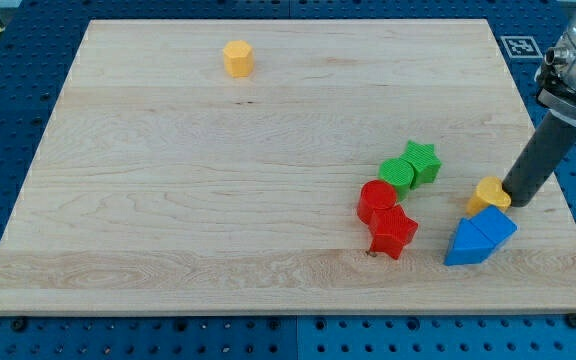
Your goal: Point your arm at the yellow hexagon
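Observation:
The yellow hexagon (237, 58) stands alone near the view's top, left of centre, on the wooden board (218, 200). My dark rod comes down from the view's upper right. My tip (517, 203) rests on the board at the right side, touching or almost touching the right edge of a second yellow block (489, 193) whose shape is unclear. The tip is far from the yellow hexagon, well to its right and lower in the view.
A green star (423, 160) and a green round block (398, 175) sit left of the tip. Below them are a red round block (376, 200) and a red star (393, 232). A blue triangle (464, 245) and a blue cube (495, 226) lie just below the second yellow block.

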Motion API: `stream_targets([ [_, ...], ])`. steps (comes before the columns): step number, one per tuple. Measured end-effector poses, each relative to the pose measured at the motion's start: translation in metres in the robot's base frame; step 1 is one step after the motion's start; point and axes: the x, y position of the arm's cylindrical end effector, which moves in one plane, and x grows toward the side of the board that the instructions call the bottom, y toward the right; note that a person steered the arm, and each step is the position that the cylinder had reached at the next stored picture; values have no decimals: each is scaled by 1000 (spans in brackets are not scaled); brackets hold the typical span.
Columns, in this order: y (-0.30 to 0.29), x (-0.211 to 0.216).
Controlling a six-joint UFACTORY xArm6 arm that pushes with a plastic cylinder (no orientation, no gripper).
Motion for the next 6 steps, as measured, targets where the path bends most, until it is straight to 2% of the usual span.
stream_targets([
  [1,23,-23],
  [2,20,-75],
  [3,-14,-140],
  [4,-69,-195],
  [6,-229,-256],
])
